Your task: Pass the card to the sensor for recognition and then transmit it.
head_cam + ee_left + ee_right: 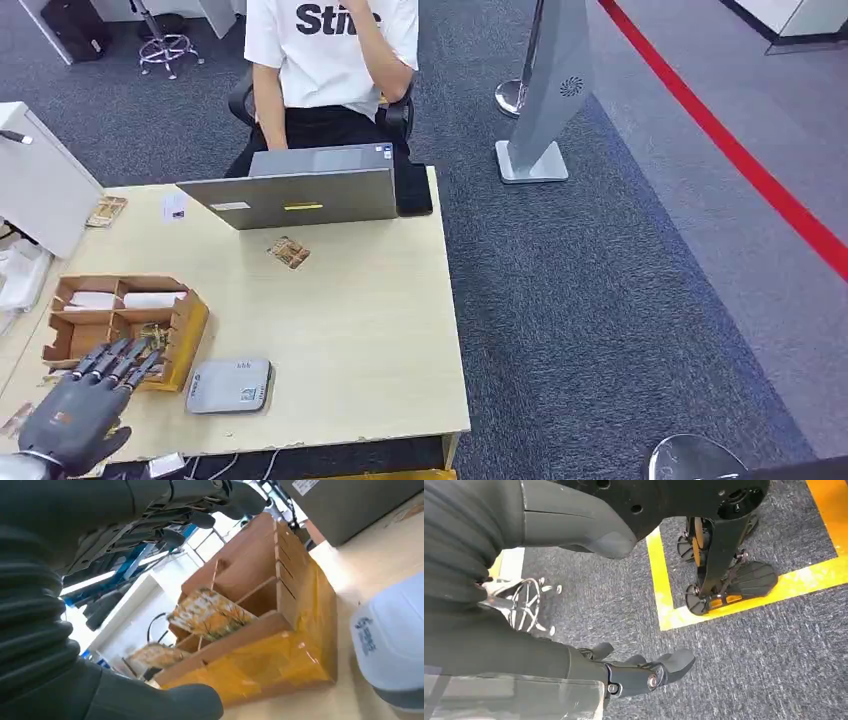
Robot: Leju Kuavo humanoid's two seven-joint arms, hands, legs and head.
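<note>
The card (pixel 207 614) leans in the wooden organizer (pixel 185 325) at the desk's (pixel 370 330) 8 o'clock; the left hand (pixel 85 405), fingers spread and empty, risks snagging a divider.

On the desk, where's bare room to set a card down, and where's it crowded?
Free: the wide patch right of the grey sensor, between the loose card and the desk's front edge. Crowded: the left side, where the left hand hovers at the wooden tray, and behind, along the laptop.
</note>
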